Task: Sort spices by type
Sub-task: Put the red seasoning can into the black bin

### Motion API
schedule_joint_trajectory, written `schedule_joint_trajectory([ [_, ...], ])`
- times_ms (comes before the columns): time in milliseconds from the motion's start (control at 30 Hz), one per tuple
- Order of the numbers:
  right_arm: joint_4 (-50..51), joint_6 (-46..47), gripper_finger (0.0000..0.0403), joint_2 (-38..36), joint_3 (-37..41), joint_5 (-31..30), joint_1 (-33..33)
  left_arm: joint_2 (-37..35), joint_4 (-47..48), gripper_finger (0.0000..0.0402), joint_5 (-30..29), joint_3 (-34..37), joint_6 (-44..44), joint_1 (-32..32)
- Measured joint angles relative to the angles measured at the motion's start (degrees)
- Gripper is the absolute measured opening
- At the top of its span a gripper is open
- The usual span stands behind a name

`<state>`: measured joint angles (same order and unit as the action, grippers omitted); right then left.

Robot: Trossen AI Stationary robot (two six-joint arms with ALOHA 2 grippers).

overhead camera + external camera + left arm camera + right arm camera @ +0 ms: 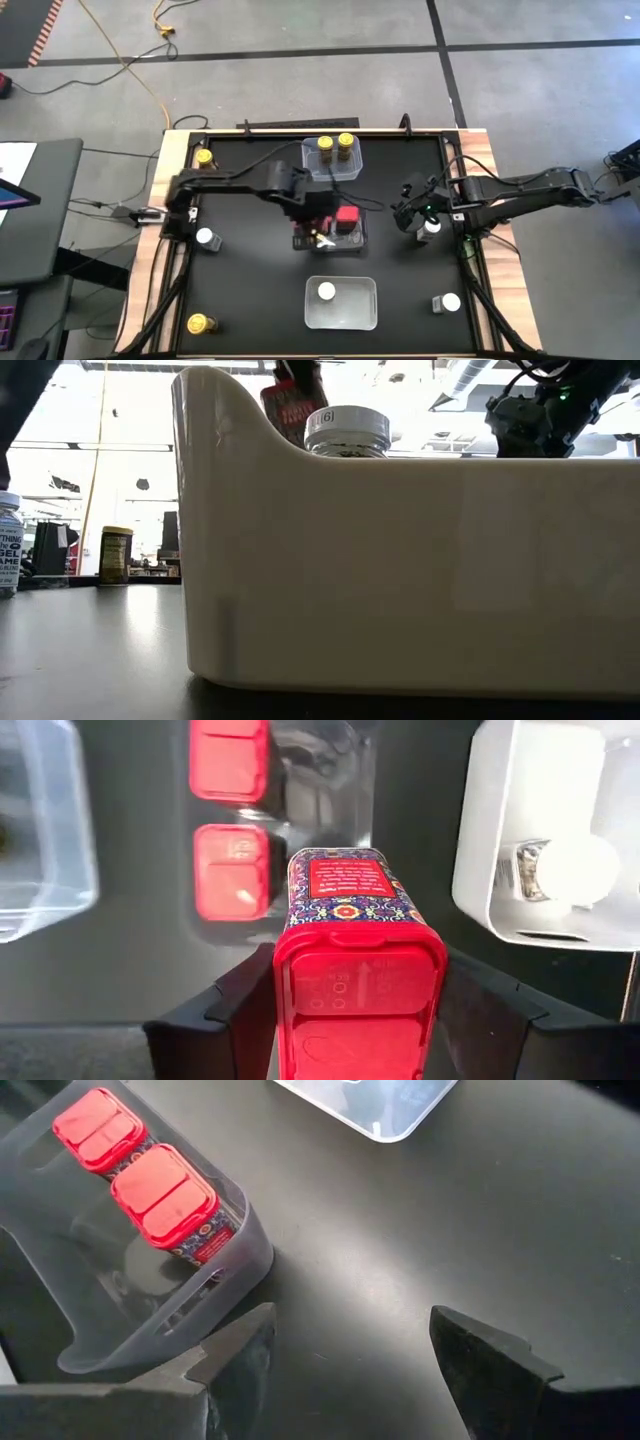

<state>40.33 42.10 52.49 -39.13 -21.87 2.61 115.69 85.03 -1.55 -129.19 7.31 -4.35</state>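
Observation:
My left gripper (318, 228) hangs over the middle clear tub (352, 243) and is shut on a red boxy tin (350, 930). Two more red tins (231, 870) stand in that tub. The far tub (312, 165) holds two yellow-capped amber jars (335, 148). The near tub (362, 310) holds one white-capped jar (326, 291). My right gripper (408, 212) is open at the table's right, next to a white-capped jar (432, 228), touching nothing. Loose jars stand on the table: yellow-capped ones (204, 157) (199, 323) and white-capped ones (207, 238) (450, 302). My left gripper pinches the red tin between its two fingers (240, 1010), on the tin's two long sides near its red cap end (290, 970). The fingers point down from above and lie along the tin. The tin is lifted clear over the middle tub, its patterned body (345, 890) pointing down.
The near tub's white wall (400, 570) fills the low view, with the jar's cap (347, 428) showing over its rim. Black table surface lies open between the tubs and my right gripper (350, 1350). Wooden table edges (480, 150) frame the mat.

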Motion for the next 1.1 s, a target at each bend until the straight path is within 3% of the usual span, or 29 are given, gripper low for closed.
schedule_joint_trajectory([
  [367, 1.5, 0.2, 0.0291, 3.5, 0.0, 0.0, 0.0, 9.6, -0.3, 0.0218, 3.6, -3.4, -3.8, 0.8],
  [1100, 2.3, 1.4, 0.0291, 3.5, 0.0, 0.0, 0.0, 15.1, -2.9, 0.0216, 2.8, -1.7, -4.6, 0.9],
])
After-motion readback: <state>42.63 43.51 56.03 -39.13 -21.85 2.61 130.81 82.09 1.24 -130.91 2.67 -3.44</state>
